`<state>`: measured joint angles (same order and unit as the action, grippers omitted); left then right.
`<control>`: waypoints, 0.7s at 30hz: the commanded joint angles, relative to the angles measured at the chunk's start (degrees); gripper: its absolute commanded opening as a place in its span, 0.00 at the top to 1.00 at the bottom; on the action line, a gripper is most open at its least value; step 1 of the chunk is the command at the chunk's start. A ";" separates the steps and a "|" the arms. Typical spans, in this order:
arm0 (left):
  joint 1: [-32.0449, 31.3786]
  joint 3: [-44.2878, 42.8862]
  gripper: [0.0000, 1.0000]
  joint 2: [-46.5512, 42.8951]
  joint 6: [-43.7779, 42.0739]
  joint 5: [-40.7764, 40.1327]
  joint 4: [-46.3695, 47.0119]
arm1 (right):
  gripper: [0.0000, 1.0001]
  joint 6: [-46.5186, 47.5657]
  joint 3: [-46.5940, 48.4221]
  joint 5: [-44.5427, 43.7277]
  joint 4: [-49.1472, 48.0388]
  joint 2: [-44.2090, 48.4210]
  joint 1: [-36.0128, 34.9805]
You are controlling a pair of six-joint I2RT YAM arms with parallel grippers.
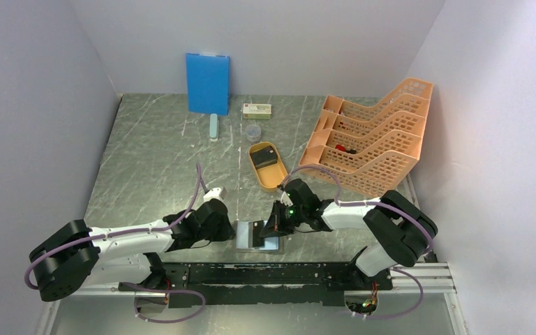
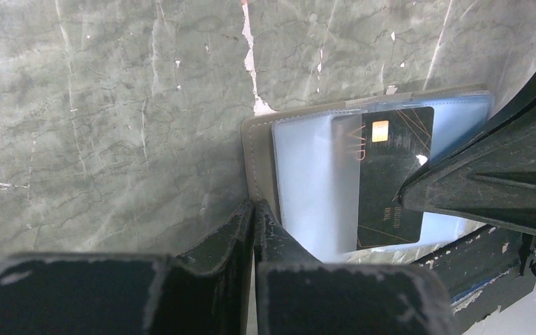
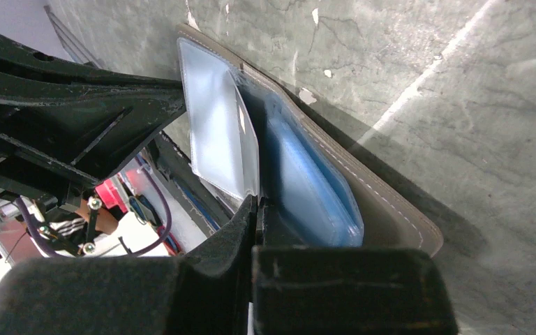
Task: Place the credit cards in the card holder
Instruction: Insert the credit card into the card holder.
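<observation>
Left gripper [image 2: 255, 213] sat nearest us, its fingers pressed together with the taupe edge of the card holder [image 2: 300, 174] running in between them, so we judged it clamped on that edge to pin the wallet down. Right gripper [image 3: 257, 206] was closed to a sliver too, pinching the exposed edge of a black credit card [image 2: 391, 181] with a gold chip. That card lay partly under a clear sleeve [image 3: 213, 118] of the holder, which lay open on the marbled tabletop [image 1: 153, 160] between the two arms, close to their bases. We reckoned the card light, stiff and slick. It would slide well between plastic faces but could twist out of a pinch taken at a corner, so the middle of its exposed edge looked the best hold. The sleeve we judged soft and apt to buckle if pushed against, which made the firmer stitched cover the part to grip. Farther back, well apart from the holder, a stack of dark cards [image 1: 265, 158] rested in the orange oval tray [image 1: 273, 183]. Thin and lying flush, they would likely need lifting by an edge. Beyond stood an orange file rack [image 1: 373, 139].
</observation>
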<state>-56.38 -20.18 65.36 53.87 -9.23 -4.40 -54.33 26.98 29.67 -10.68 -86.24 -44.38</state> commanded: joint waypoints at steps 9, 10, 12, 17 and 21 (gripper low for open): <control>-0.21 2.75 0.93 1.33 0.69 1.77 -1.43 | 1.00 -2.54 0.06 -4.21 -2.90 -2.69 -2.31; -0.19 2.78 0.93 1.32 0.71 1.85 -1.41 | 1.00 -2.54 0.47 -4.26 -2.94 -3.11 -2.63; -0.15 2.78 0.93 1.43 0.71 1.81 -1.48 | 1.00 -2.58 1.22 -4.21 -2.87 -3.77 -3.25; -0.14 2.59 0.93 1.04 0.63 1.48 -1.98 | 1.00 -2.15 2.26 -4.10 -2.10 -3.17 -3.60; -0.15 2.43 0.93 0.77 0.63 1.37 -2.27 | 0.87 -1.58 2.71 -4.32 -0.37 -0.87 -3.66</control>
<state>-56.38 -19.64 65.36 54.52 -9.19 -3.05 -56.80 28.62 27.94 -13.54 -88.79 -47.64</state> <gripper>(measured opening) 0.074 0.050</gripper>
